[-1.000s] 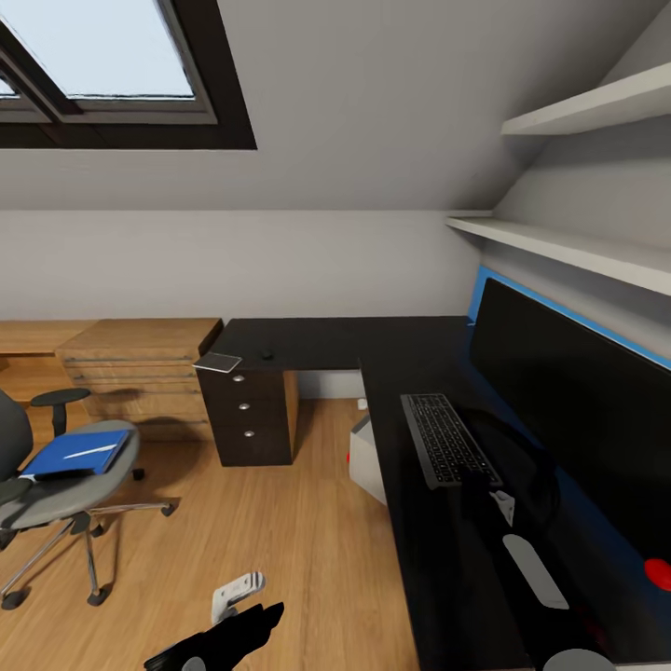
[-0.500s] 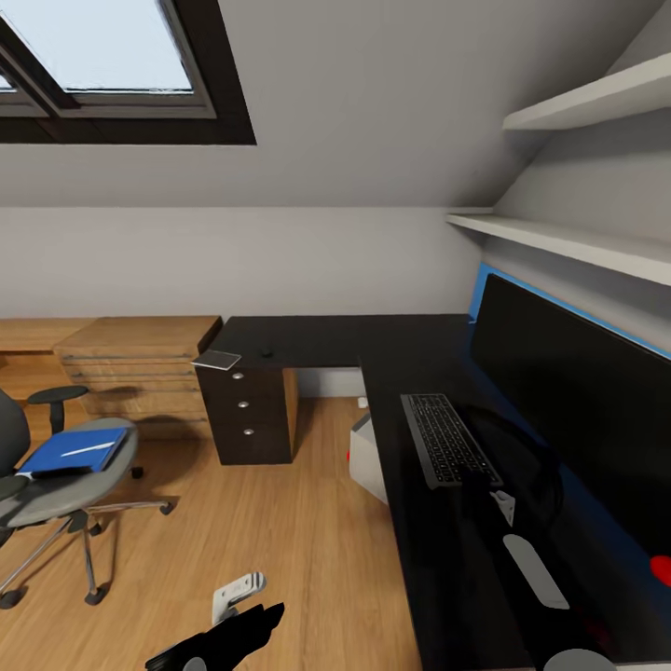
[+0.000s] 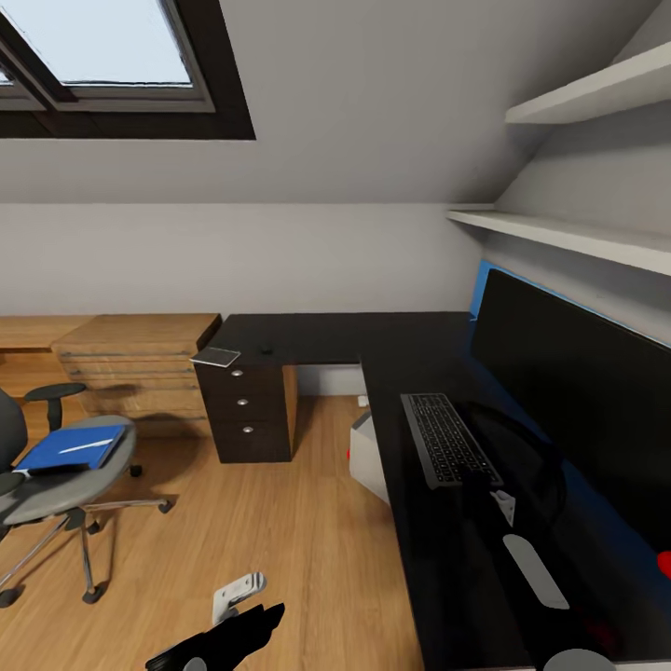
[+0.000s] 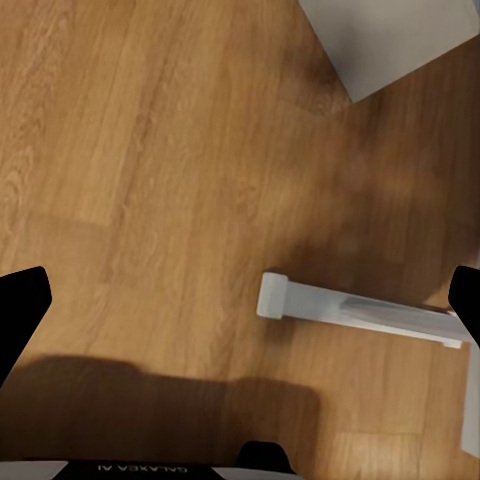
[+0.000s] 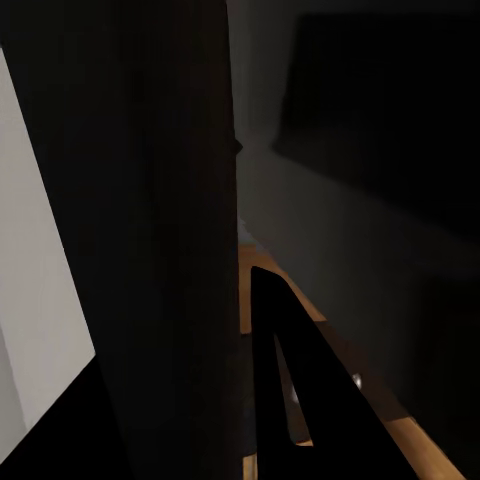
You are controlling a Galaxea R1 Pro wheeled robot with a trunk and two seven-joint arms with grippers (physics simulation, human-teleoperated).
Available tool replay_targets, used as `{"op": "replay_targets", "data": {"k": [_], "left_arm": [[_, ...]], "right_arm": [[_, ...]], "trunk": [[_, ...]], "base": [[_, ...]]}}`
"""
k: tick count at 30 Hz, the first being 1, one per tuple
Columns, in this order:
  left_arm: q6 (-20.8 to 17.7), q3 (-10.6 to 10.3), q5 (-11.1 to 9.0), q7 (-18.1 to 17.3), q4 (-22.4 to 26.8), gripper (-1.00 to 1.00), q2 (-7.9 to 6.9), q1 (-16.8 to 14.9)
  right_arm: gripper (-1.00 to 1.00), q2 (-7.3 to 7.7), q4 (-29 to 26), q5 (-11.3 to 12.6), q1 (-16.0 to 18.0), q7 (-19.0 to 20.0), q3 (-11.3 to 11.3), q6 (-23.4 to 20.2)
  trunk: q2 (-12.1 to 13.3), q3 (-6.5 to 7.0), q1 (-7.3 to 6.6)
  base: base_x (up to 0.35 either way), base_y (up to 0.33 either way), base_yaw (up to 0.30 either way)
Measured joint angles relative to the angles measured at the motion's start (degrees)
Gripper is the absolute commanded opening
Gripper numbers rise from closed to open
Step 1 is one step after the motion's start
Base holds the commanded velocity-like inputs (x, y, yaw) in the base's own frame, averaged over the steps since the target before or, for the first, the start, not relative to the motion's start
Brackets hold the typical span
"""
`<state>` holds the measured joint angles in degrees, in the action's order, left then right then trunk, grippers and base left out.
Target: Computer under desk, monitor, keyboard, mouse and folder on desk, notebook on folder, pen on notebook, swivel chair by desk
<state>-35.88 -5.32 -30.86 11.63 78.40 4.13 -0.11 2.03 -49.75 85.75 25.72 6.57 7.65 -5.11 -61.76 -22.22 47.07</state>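
We stand beside the large L-shaped desk with the glossy black top (image 3: pixel 317 337); the wide flat black monitor (image 3: pixel 568 391) and the slim dark keyboard (image 3: pixel 445 438) beside it already sit on the near wing. The tiny dark mouse (image 3: pixel 267 350) and the thin grey notebook (image 3: pixel 216 357) lie at the far wing, above the dark three-drawer unit (image 3: pixel 246 417). The bright blue flat folder (image 3: pixel 75 448), a slender white pen (image 3: pixel 79 446) on it, rests on the grey padded swivel chair (image 3: pixel 58 485), well apart from the desk. The light grey computer tower (image 3: pixel 367 457) peeks from under the desk. Our left gripper (image 4: pixel 240 370) hangs over the wooden floor (image 3: pixel 280 540) with fingers spread wide and nothing between them; the right gripper (image 3: pixel 485 485) hovers low over the desk top, and we cannot tell how its fingers stand. We judge the mouse comes next: we should roll toward the far wing before reaching, then pinch it gently from above.
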Motion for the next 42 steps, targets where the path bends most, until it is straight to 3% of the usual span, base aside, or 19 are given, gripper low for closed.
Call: {"op": "replay_targets", "data": {"k": [24,42], "left_arm": [[0.0,0.0,0.0,0.0,0.0,1.00,0.00,0.0],[0.2,-0.5,0.0,-0.4,0.1,1.00,-0.01,0.0]], "right_arm": [[-1.00,-0.08,-0.2,0.2,0.0,1.5,0.0,0.0],[-1.00,-0.11,-0.2,0.1,0.0,1.5,-0.1,0.0]], "trunk": [[-9.6,-4.30,5.27],[-9.7,-4.31,5.28]], "base": [[0.000,0.000,0.000],[-0.018,-0.059,0.000]]}}
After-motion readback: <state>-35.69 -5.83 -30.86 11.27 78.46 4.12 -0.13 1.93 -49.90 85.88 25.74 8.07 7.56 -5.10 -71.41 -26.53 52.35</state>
